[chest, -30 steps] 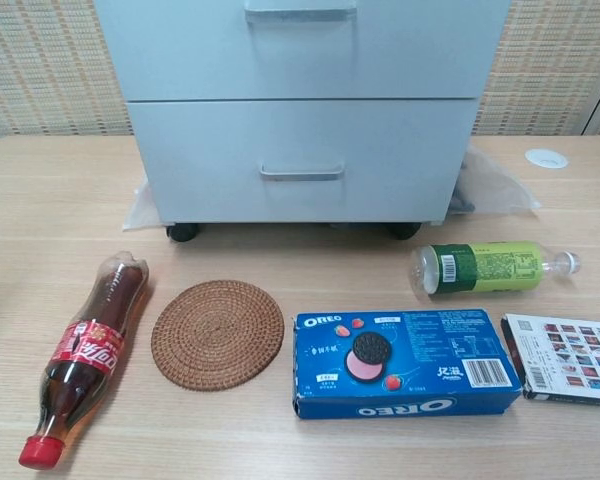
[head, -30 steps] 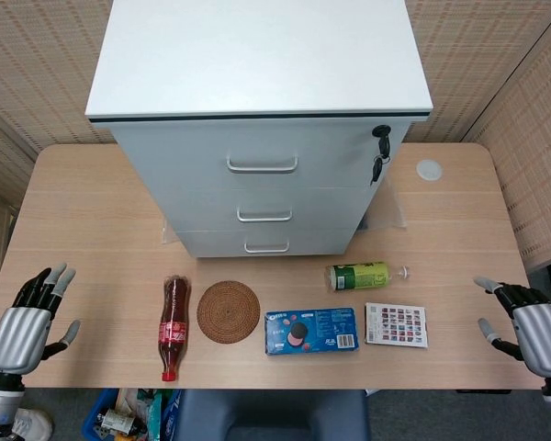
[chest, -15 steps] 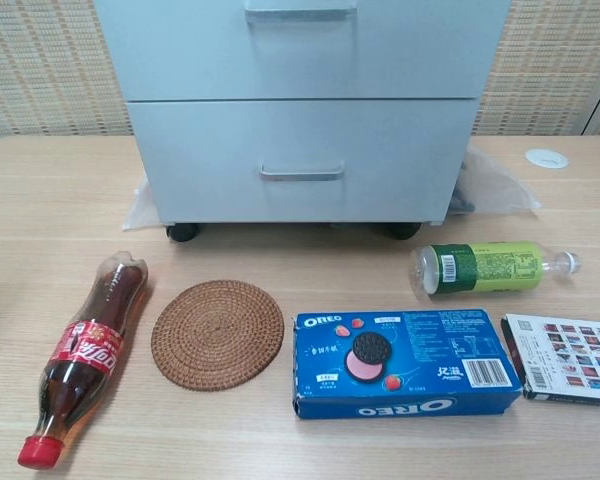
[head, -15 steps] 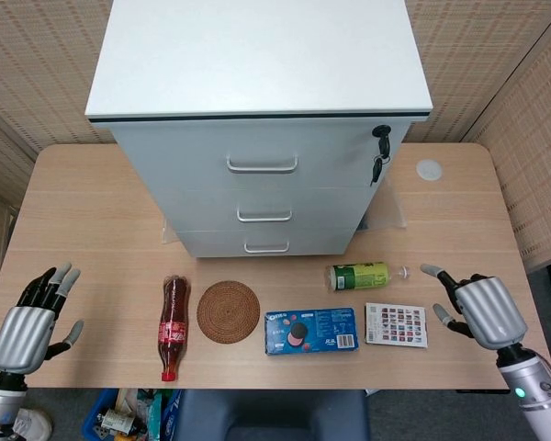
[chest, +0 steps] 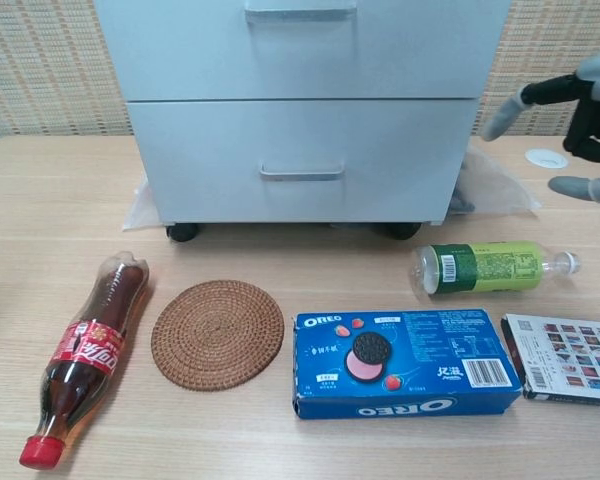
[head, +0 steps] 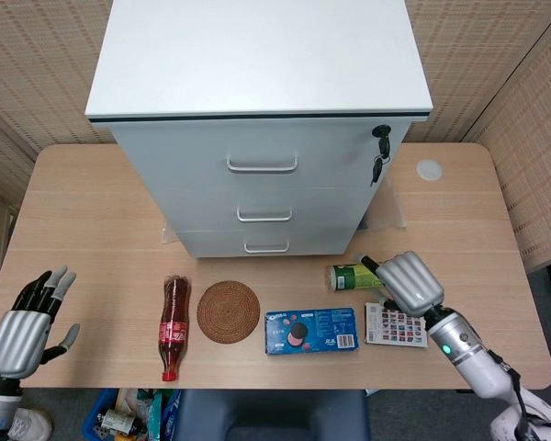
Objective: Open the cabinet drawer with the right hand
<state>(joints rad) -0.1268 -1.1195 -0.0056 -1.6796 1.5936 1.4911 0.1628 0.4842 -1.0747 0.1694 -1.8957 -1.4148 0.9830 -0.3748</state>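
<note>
A white three-drawer cabinet (head: 262, 101) stands at the back of the wooden table, all drawers closed. Its handles (head: 262, 166) run down the front; the chest view shows the lowest handle (chest: 300, 173). A key (head: 380, 147) hangs in the lock at the upper right. My right hand (head: 410, 281) hovers above the table, right of the cabinet's lower front, over the green bottle, fingers partly curled and empty; the chest view catches this right hand (chest: 572, 120) at its right edge. My left hand (head: 26, 323) stays open at the table's front left corner.
A cola bottle (head: 173, 323), a woven coaster (head: 228, 311), an Oreo box (head: 310, 331), a green bottle (head: 355, 276) and a patterned card box (head: 396, 324) lie in a row before the cabinet. A white disc (head: 429, 169) sits at the back right.
My right hand has moved from the table's front right edge leftward and up toward the cabinet, and now shows in the chest view. The left hand has hardly shifted.
</note>
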